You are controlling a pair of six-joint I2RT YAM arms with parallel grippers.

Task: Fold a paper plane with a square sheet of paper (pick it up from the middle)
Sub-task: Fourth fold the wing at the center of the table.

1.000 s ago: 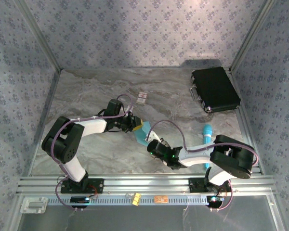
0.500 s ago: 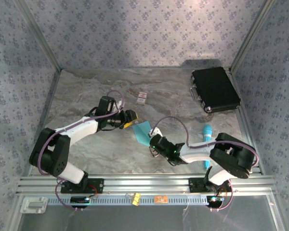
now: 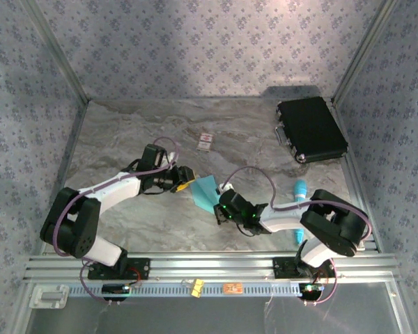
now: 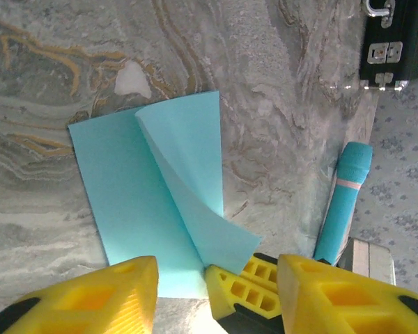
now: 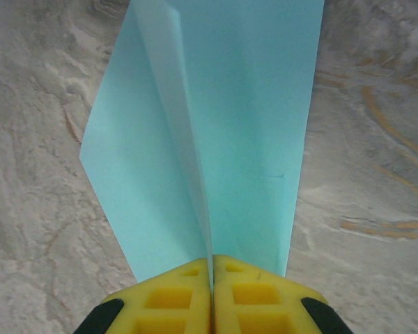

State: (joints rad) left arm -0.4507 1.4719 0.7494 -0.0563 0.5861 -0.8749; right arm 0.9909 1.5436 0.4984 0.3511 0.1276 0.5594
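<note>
The square sheet of paper point(image 3: 205, 191) is light blue and lies on the marble table. One fold stands up along its middle point(image 4: 188, 181). My right gripper point(image 5: 211, 268) is shut on that raised fold at the sheet's near edge, and its yellow fingers point(image 4: 254, 282) pinch the crease. My left gripper point(image 4: 217, 271) is open just left of the sheet point(image 3: 184, 179). Its jaws stand wide apart, across the sheet from the right gripper's tips, and grip nothing. No paper plane shape shows; the sheet point(image 5: 258, 118) is mostly flat.
A slim cyan pen-like stick point(image 3: 299, 191) lies right of the paper, close to the right arm point(image 4: 343, 202). A black case point(image 3: 311, 129) sits at the back right. A small white card point(image 3: 206, 141) lies behind the paper. Metal frame rails border the table.
My left gripper has let go of the paper, opened and drawn back slightly to the left. My right gripper has stayed nearly in place with the sheet.
</note>
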